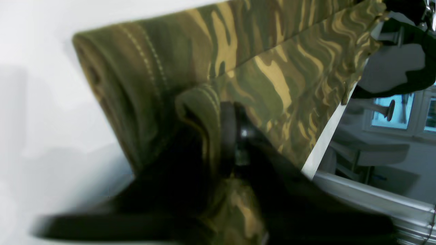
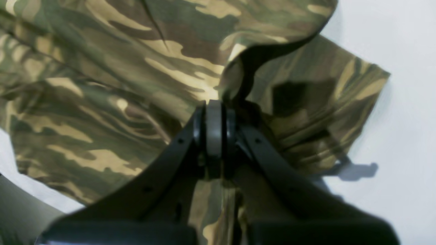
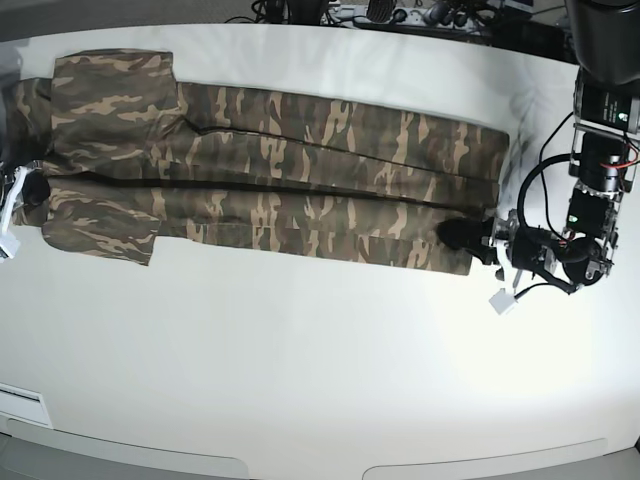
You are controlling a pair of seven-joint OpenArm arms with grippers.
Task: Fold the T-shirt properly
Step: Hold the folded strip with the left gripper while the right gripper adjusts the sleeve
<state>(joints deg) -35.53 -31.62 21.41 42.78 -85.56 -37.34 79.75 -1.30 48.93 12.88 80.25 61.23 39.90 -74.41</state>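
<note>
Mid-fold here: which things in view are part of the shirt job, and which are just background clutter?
Part of the job:
- T-shirt, spread lengthwise on the table
- left gripper, at the shirt's hem end
- right gripper, shut on the fabric

Just lying about:
- white table
- cables and gear along the far edge
</note>
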